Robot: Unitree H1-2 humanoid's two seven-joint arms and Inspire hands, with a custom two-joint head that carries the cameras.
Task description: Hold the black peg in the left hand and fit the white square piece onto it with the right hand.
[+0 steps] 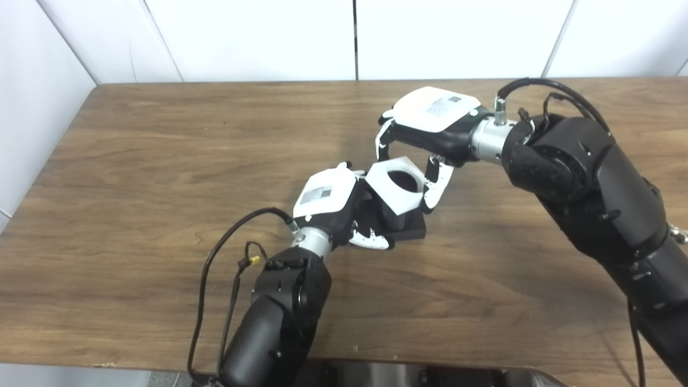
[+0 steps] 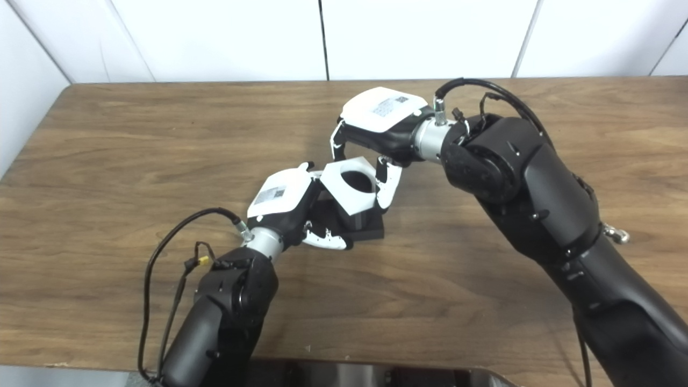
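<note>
My left hand (image 1: pixel 333 207) is shut on the black peg (image 1: pixel 411 228), whose square base rests on the table near the middle. The white square piece (image 1: pixel 388 198), with a round hole, sits tilted over the top of the peg. The peg's post is mostly hidden by it. My right hand (image 1: pixel 430 123) reaches in from the right and is shut on the white piece. Its fingers (image 1: pixel 382 141) are at the piece's far edge and its thumb is on the right side. Both hands also show in the right eye view, left hand (image 2: pixel 285 203) and right hand (image 2: pixel 376 119).
The brown wooden table (image 1: pixel 161 161) runs to a white wall at the back. Loose black cables hang by the left forearm (image 1: pixel 215 258) and arch over the right wrist (image 1: pixel 543 88). The table's front edge is close to the picture's bottom.
</note>
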